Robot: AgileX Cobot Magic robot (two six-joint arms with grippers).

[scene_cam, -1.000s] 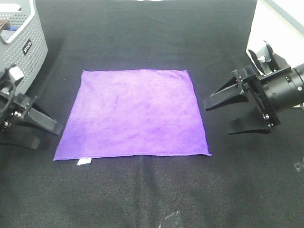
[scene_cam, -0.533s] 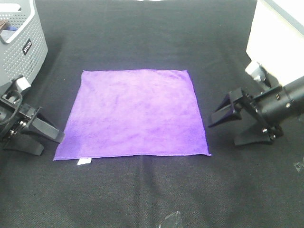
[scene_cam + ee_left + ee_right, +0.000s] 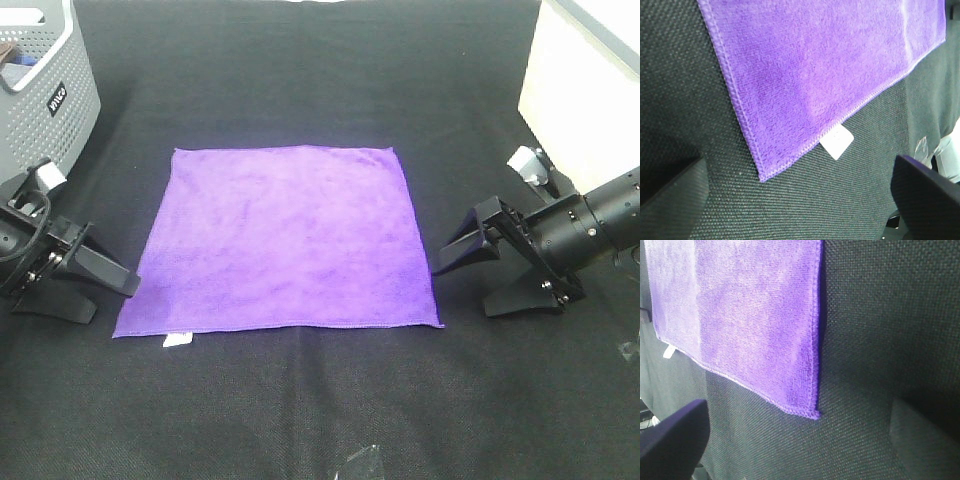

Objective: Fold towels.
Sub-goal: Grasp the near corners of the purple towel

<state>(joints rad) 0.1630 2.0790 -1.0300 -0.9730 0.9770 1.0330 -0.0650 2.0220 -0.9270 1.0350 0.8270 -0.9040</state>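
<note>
The purple towel [image 3: 285, 240] lies flat and unfolded on the black table, with its white tag [image 3: 177, 341] at the near left corner. My left gripper [image 3: 112, 298] is open and low, just left of that corner. In the left wrist view the towel corner [image 3: 790, 90] and tag [image 3: 836, 141] lie ahead between the open fingers [image 3: 670, 195]. My right gripper [image 3: 463, 290] is open and low, just right of the near right corner. In the right wrist view that corner [image 3: 810, 407] lies ahead between the fingers [image 3: 670, 440]. Neither gripper holds anything.
A grey perforated basket [image 3: 40, 90] stands at the back left. A white box [image 3: 590, 90] stands at the back right, close behind the right arm. A small clear object [image 3: 360, 462] lies at the front edge.
Both grippers have dropped towards the table and come closer to the towel's near corners. The right one moved forward and down. The towel has not moved.
</note>
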